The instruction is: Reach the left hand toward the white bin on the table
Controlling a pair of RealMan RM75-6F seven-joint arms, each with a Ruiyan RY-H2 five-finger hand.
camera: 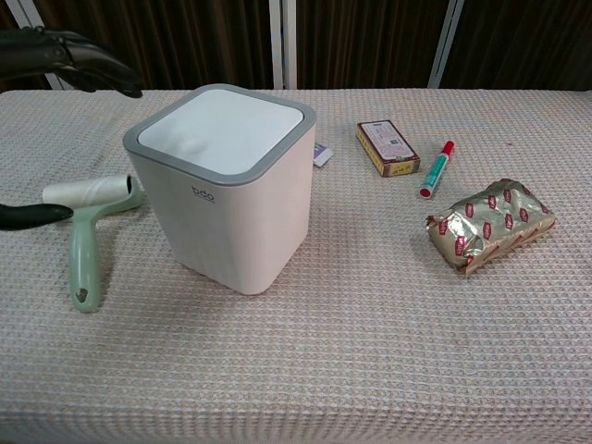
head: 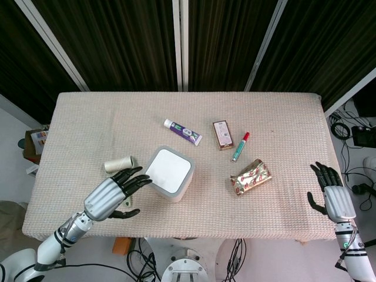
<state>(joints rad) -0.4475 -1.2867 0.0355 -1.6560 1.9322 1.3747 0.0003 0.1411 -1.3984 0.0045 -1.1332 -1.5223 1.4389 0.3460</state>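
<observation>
The white bin with a grey rim stands near the table's middle; the chest view shows it as a tall box with a flat lid. My left hand hovers open just left of the bin, fingers spread and pointing at its near left side, fingertips close to the rim. In the chest view the dark fingers of that hand show at the top left, with its thumb lower at the left edge. My right hand is open at the table's right front corner, away from everything.
A green lint roller lies left of the bin, partly under my left hand. Behind and to the right of the bin lie a toothpaste tube, a small brown box, a red-capped marker and a gold foil packet.
</observation>
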